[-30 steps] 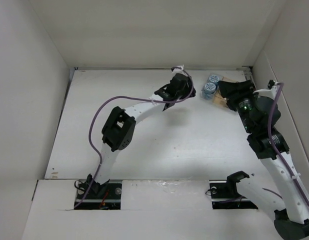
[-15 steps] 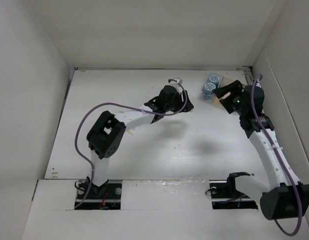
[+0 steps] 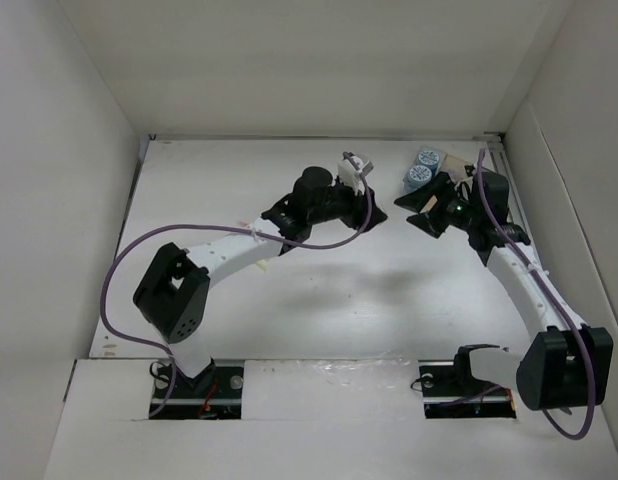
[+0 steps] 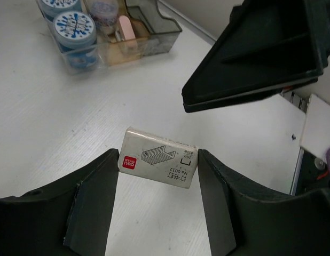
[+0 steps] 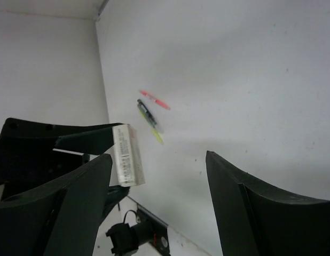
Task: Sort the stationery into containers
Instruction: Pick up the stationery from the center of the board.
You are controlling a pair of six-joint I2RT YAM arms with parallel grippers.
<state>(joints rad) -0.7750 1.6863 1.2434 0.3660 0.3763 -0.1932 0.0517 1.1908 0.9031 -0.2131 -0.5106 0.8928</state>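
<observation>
My left gripper is shut on a small white staple box, holding it above the table; the same staple box shows from above. My right gripper stands open facing it, and the staple box lies just inside its left finger. The containers hold two blue rolls, a lavender cylinder and a pink piece. A pink-red stick and a yellow-green stick lie on the table.
The block of containers stands at the back right near the side wall. White walls close the table on three sides. The right gripper's dark finger hangs close above and right of the left gripper.
My right gripper has swung left from the containers toward the left gripper and opened wider. The left arm's elbow has shifted left while its gripper kept hold of the staple box.
</observation>
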